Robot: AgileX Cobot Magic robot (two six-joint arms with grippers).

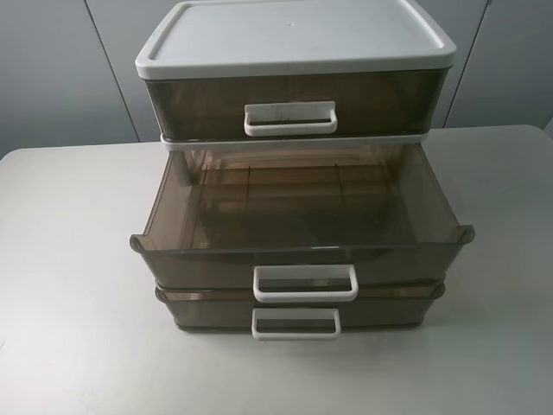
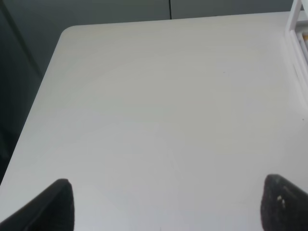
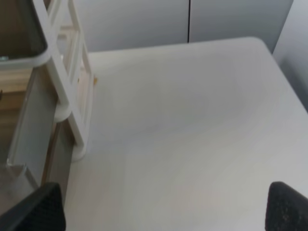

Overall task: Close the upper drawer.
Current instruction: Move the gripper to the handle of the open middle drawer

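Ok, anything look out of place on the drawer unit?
Yes: the upper drawer stands pulled far out of the drawer unit, while the top-tier drawer above it is shut. Nothing looks spilled or damaged.

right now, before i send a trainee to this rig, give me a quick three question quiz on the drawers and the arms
1. Fill in: the upper drawer, the middle of three, has a loop handle coloured ____.
2. True or false: the upper drawer is pushed fully shut.
3. Pick one: the left end effector and the right end effector are both
A. open, holding nothing
B. shut on a handle
C. shut on a cup

Key: 1 white; 2 false, it stands pulled well out; 3 A.
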